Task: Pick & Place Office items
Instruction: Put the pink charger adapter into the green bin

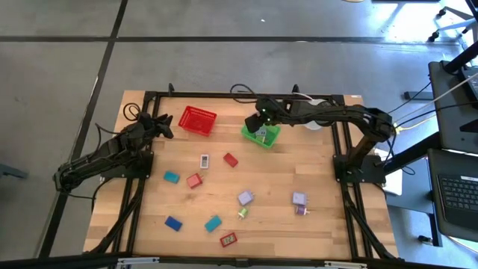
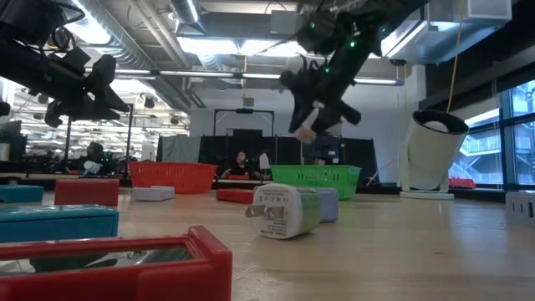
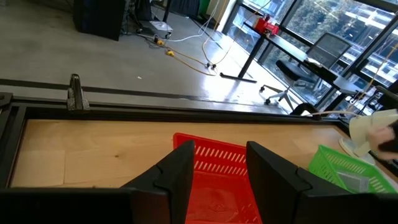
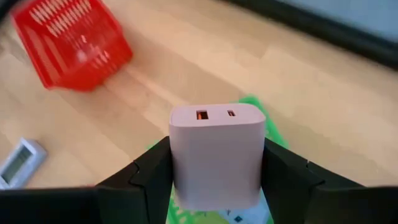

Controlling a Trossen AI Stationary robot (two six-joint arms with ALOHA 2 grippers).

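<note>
Pinching a lavender charger block (image 4: pixel 217 155) upright (ports facing its camera), the right gripper (image 1: pixel 262 128) hangs directly above the green mesh basket (image 1: pixel 269 139) near the worktop's far edge.

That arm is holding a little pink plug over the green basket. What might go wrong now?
1. The right pincer holds the pink charger well above the green basket; dropped from there, it might bounce out.
2. The basket looks light, so a descending pincer could nudge it.
3. The left pincer waits open near the red basket, clear for now.
</note>
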